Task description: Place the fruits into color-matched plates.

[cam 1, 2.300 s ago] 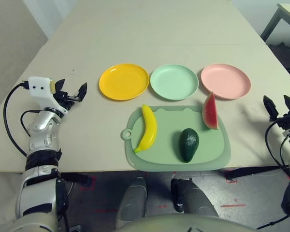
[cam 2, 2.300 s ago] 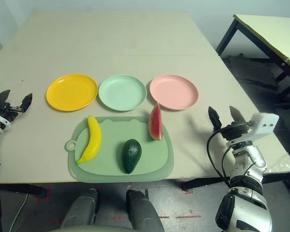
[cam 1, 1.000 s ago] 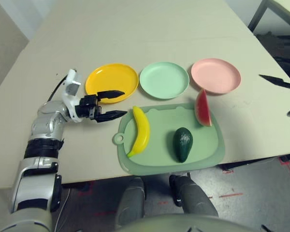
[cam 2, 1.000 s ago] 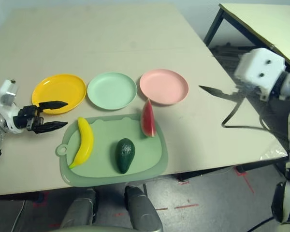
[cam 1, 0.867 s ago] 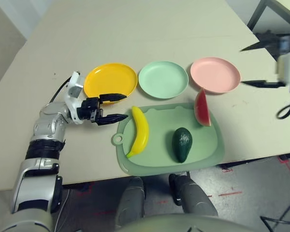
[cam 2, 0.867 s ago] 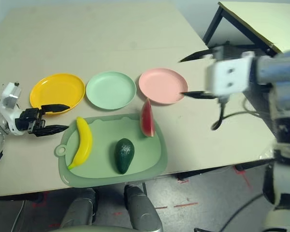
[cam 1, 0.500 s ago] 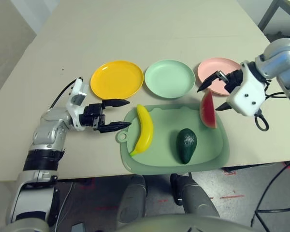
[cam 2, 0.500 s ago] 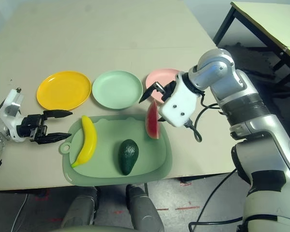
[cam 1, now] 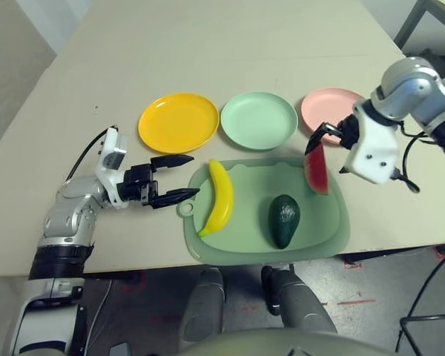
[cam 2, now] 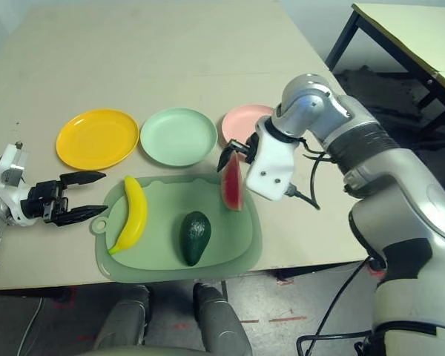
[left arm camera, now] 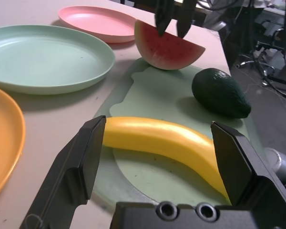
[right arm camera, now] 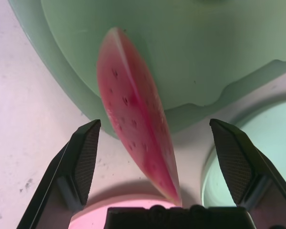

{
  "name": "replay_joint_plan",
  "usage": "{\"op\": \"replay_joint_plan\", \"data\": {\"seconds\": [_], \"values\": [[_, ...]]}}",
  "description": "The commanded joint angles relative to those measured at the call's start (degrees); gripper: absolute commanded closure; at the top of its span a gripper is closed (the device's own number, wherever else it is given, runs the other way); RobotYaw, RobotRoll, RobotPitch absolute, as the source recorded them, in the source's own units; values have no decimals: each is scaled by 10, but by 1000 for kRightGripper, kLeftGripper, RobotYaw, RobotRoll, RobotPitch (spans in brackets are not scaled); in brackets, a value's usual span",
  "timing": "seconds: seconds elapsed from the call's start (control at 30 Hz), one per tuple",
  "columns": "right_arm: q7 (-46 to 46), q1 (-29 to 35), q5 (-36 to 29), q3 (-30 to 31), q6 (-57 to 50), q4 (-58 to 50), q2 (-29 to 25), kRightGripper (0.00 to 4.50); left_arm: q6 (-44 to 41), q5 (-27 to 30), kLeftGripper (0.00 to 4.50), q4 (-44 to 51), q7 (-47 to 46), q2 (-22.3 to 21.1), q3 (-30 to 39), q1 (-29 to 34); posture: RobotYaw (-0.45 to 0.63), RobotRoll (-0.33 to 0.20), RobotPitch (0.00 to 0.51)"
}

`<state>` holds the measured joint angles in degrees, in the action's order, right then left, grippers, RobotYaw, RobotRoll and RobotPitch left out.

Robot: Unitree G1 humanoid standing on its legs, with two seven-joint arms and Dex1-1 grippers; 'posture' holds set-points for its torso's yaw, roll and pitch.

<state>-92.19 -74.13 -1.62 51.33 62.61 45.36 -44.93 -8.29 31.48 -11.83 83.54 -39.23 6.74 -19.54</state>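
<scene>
- We see three plates in a row in the near half of the table [cam 1: 230,44]. The yellow plate [cam 1: 178,122] is on the left, the green plate [cam 1: 258,120] is in the middle, and the pink plate [cam 1: 322,104] is on the right.
- All three plates have nothing in them.
- Near us lies a light green cutting mat [cam 1: 252,233]. All three fruits sit on it.
- The banana [cam 1: 219,198] lies on the left part of the mat.
- The avocado [cam 1: 285,220] lies on the near middle part of the mat.
- The watermelon wedge [cam 1: 317,167] stands on its rind at the far right corner of the mat, just beside the pink plate.
- Our right gripper [right arm camera: 155,164] points down over the watermelon wedge. Its two fingers are spread wide, one on each side of the wedge, and they do not touch it.
- Our left gripper [cam 1: 179,177] is low over the table, just left of the mat, and it points right at the banana. Its fingers are spread wide too, and it holds nothing.
</scene>
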Motion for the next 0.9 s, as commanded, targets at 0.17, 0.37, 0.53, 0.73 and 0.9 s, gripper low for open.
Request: {"op": "replay_joint_plan", "data": {"seconds": [0.17, 0.37, 0.53, 0.73, 0.9], "values": [[-3, 35, 30, -36, -10, 12, 17, 0, 56, -25, 17, -24, 8, 13, -15, -32, 63, 0, 226], [-2, 50, 74, -49, -14, 20, 30, 0, 66, -26, 17, -26, 9, 11, -11, -38, 72, 0, 225], [-2, 57, 99, -54, -21, 25, 39, 0, 61, -17, 17, -6, -1, 10, -2, -27, 89, 0, 215], [6, 56, 131, -71, -31, 44, 48, 1082, 66, -17, 0, 7, -12, 7, 4, -13, 101, 0, 206], [0, 62, 138, -83, -40, 45, 48, 2415, 66, -15, 0, 8, -18, 7, 8, -16, 101, 0, 198]]}}
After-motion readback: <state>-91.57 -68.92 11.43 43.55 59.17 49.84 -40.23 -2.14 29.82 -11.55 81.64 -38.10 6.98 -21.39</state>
